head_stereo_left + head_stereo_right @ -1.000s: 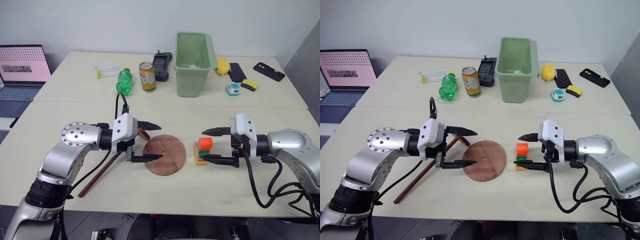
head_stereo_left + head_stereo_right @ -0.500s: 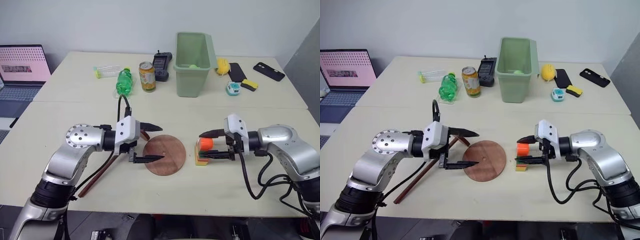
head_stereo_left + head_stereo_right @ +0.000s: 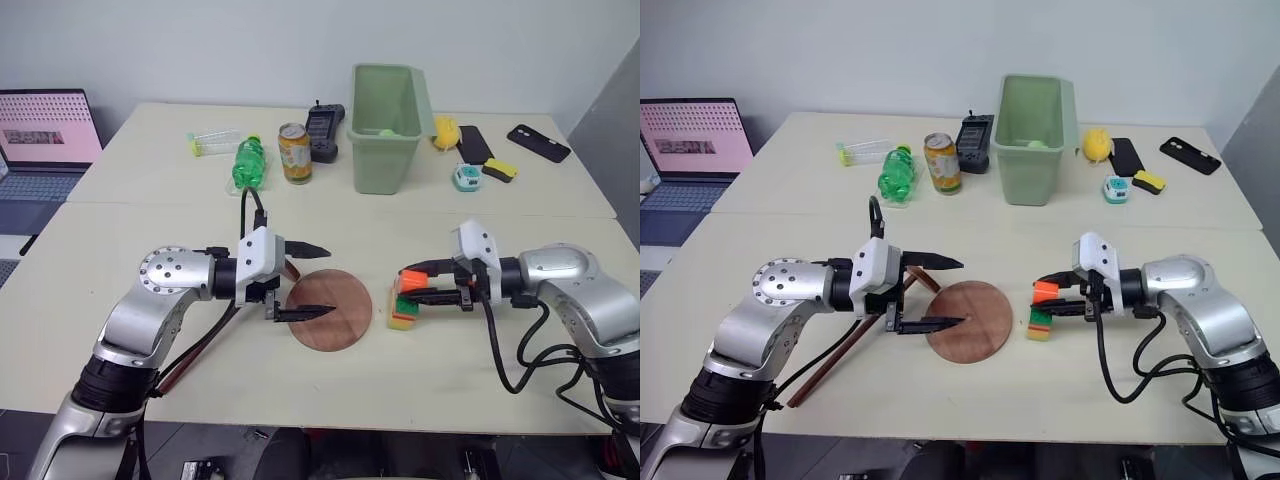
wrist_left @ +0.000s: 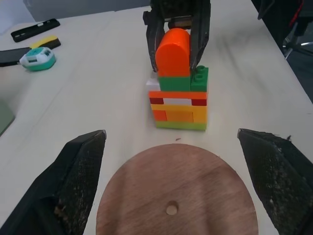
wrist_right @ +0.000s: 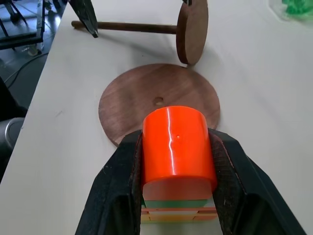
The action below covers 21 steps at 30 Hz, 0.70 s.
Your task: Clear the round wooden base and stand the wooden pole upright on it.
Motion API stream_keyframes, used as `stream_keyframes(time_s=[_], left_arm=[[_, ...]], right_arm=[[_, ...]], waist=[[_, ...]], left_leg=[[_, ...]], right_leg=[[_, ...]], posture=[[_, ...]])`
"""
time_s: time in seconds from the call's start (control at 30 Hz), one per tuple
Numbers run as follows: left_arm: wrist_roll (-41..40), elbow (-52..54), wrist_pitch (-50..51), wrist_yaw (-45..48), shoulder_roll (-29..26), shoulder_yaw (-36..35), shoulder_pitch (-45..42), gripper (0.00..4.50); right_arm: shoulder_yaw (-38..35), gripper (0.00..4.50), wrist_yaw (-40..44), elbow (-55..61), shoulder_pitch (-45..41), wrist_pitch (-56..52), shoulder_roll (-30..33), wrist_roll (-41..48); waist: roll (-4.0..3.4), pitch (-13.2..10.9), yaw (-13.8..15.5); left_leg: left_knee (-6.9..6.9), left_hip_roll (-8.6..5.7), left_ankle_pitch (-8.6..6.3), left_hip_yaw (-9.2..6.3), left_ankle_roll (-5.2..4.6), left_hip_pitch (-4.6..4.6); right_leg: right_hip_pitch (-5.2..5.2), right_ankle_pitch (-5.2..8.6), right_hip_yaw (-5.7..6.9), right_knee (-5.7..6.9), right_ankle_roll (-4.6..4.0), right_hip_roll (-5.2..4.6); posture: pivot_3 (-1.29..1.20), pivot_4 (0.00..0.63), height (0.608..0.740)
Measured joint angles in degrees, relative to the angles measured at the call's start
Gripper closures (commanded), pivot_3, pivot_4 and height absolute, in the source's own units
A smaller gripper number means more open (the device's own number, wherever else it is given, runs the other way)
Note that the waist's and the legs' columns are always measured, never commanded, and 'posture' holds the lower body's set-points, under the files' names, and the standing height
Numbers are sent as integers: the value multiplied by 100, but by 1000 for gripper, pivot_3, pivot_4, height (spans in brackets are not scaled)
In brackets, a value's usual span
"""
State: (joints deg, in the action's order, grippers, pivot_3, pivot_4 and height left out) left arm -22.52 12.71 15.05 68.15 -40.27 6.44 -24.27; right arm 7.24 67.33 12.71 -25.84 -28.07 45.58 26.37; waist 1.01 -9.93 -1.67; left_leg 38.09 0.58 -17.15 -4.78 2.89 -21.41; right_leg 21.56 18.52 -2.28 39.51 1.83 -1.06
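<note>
Round wooden base [image 3: 330,309] lies flat on the pale worktop [image 3: 130,225], in front of the robot and between its two arms, with the small hole at its centre showing and nothing resting on its surface. Just beside it, toward the robot's right, stands a stack of toy bricks [image 4: 180,100] (orange, yellow and green layers with a rounded orange block [image 5: 178,147] on top); the stack is on the worktop itself, close to the base's edge but apart from it.

Right gripper [image 3: 418,282] has its two black fingers closed on the orange block, one finger on each side, as the right wrist view shows plainly. Left gripper [image 3: 318,281] hovers over the base's left edge with its fingers spread wide, one above the other, holding nothing.

Wooden pole [image 5: 124,27] lies on its side on the worktop at the robot's left, partly under the left arm, its fixed disc [image 5: 191,30] on edge near the far-left rim of the base.

Further back sit a green bin [image 3: 386,125], a drinks can [image 3: 294,153], a green bottle [image 3: 248,165] and a black phone [image 3: 538,143]; a laptop [image 3: 45,135] stands at the far left.
</note>
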Motion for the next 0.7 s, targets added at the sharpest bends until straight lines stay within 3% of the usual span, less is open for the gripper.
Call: stream_keyframes(time_s=[0.3, 0.47, 0.7], left_arm=[[41, -326, 120, -5, 423, 181, -587, 0], [153, -671, 100, -63, 1208, 669, -1289, 0], [440, -996, 11, -128, 1666, 966, -1607, 0]], right_arm=[[-1293, 3028, -551, 93, 679, -256, 547, 124], [-2625, 3028, -1557, -686, 1238, -338, 631, -169], [-2902, 3028, -2275, -1390, 1275, -344, 562, -489]], waist=[[3, -2, 25], [4, -2, 124], [1, -1, 6]], left_leg=[[5, -10, 0, 10, 0, -9], [31, -17, 0, 22, 0, -30], [29, -7, 1, 33, 0, -29]], right_leg=[[0, 0, 5, -1, 1, 0], [6, -2, 4, 2, 4, -2], [20, -2, -7, 21, 4, 3]], posture=[[0, 150, 740], [0, 150, 740], [0, 150, 740]])
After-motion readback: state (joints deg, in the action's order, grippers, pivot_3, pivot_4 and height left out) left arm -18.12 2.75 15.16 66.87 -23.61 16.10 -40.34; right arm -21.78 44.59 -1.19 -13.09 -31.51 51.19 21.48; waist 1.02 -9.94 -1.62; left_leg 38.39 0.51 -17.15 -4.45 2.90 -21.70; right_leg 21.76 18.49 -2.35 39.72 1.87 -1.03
